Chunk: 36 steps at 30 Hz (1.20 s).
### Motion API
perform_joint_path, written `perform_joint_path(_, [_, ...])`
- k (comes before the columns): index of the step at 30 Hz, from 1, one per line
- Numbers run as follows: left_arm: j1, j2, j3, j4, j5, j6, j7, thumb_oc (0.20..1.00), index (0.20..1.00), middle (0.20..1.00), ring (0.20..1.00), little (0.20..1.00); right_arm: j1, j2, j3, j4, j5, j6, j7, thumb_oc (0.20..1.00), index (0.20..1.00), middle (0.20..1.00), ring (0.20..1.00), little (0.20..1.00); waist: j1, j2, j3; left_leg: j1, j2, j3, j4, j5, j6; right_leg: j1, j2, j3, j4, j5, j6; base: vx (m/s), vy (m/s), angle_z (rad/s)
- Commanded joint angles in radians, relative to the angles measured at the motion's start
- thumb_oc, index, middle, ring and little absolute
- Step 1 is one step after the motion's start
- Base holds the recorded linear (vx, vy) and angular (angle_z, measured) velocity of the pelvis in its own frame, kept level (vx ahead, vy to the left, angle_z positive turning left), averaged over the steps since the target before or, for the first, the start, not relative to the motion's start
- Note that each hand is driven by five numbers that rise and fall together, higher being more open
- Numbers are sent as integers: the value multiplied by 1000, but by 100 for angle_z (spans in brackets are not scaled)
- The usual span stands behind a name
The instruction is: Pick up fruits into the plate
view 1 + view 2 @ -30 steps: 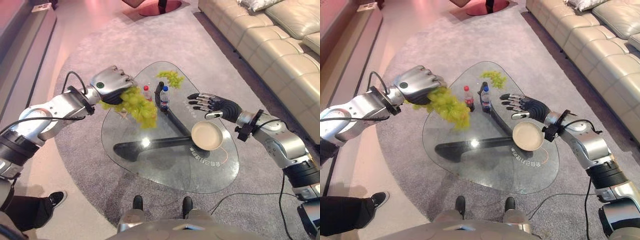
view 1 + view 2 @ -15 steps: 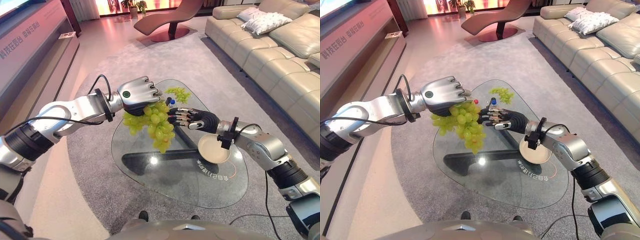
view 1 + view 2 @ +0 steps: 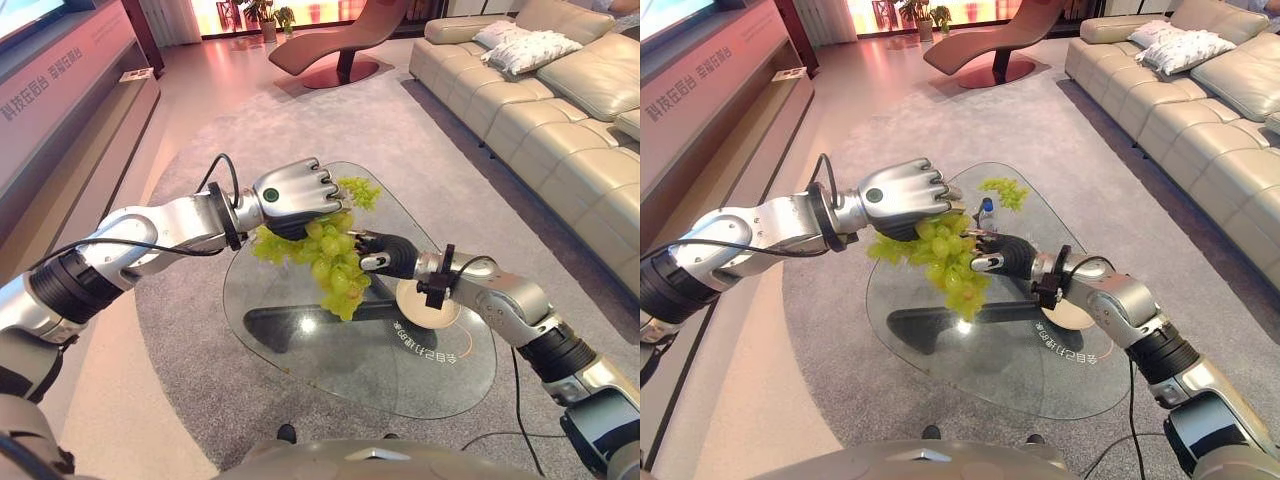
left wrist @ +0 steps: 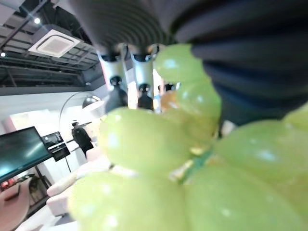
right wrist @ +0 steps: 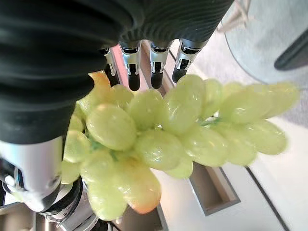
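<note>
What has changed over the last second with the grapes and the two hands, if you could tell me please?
The left hand, shut on the bunch of green grapes, has carried it from the table's left edge toward the plate. The right hand has come in to meet the bunch and now reaches under it. The second grape bunch stays at the far edge of the glass table, and the plate has not moved.

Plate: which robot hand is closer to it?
Right. The right robot hand reaches to the held grape bunch, its wrist just above the plate. The left robot hand, gripping the bunch's top, sits farther to the plate's left.
</note>
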Motion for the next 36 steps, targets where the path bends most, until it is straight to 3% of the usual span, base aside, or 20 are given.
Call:
perform_joint_path(1, [-134,-14,36,34,-58,45,18,200,200,200,200,200,-68,38,40,-92,126,-5,44,1000,1000,1000,1000,1000,28,-44,-22,72,-80,94,15,-172,45,41,6,-18,11,-75,23,0,0,0])
perform_joint_path(10, [-116,-17,50,32,-44,53,19,200,200,200,200,200,-41,73,86,-152,202,44,107,1000,1000,1000,1000,1000,30,-44,-19,75,-80,94,15,-174,47,43,8,-13,11,-79,22,0,0,0])
perform_joint_path(22, [-112,-30,58,31,-37,56,-12,200,200,200,200,200,-48,87,135,-201,189,81,125,1000,1000,1000,1000,1000,30,-47,-12,79,-82,92,15,-175,50,44,13,-3,14,-82,19,0,0,0])
perform_joint_path(24, [-106,-33,59,34,-32,53,-7,200,200,200,200,200,-49,87,135,-197,198,78,88,200,200,200,200,200,30,-47,-12,81,-83,91,15,-175,50,45,14,0,13,-81,19,0,0,0])
perform_joint_path(36, [-86,-35,83,15,-25,53,-24,200,200,200,200,200,-38,88,126,-195,205,97,86,200,200,200,200,200,29,-46,-9,86,-80,90,12,-176,49,47,15,3,12,-81,19,0,0,0])
